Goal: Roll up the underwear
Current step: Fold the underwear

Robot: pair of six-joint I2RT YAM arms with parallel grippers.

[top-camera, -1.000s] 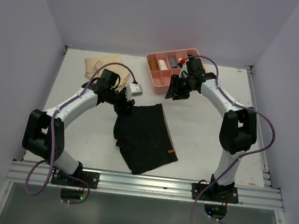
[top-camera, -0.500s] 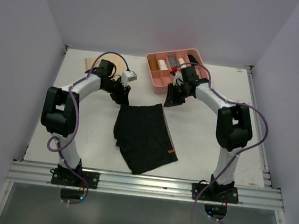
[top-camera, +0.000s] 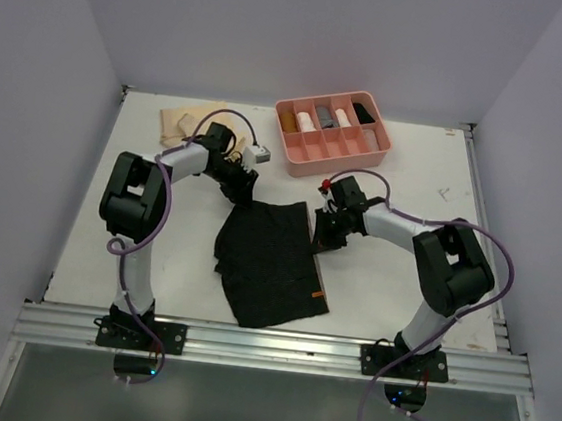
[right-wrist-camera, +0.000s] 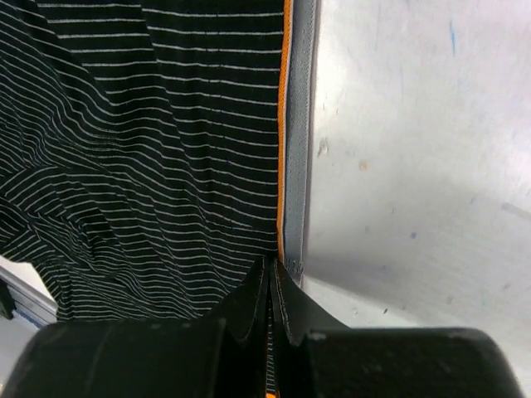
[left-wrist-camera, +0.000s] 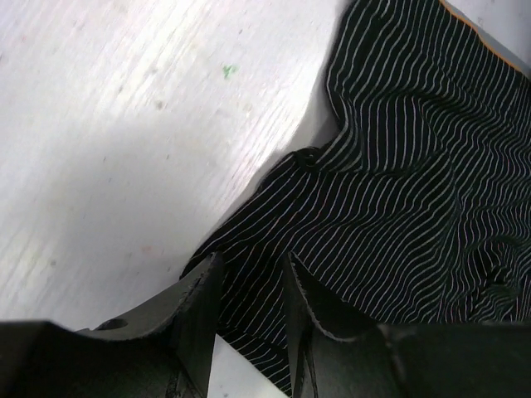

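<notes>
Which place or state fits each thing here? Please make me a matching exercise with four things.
Things:
1. black underwear
2. tan underwear
3. pink tray
4. right gripper

Places or states:
A. far left, lying alone
B. closed on an orange-trimmed cloth edge
C. centre, spread flat
D. far edge, right of the middle

Pairs: 1-C, 2-A, 3-D, 4-B

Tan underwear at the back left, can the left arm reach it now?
Probably yes: the tan underwear lies mostly uncovered behind the left gripper, whose jaws stand open at a corner of the black underwear.
</notes>
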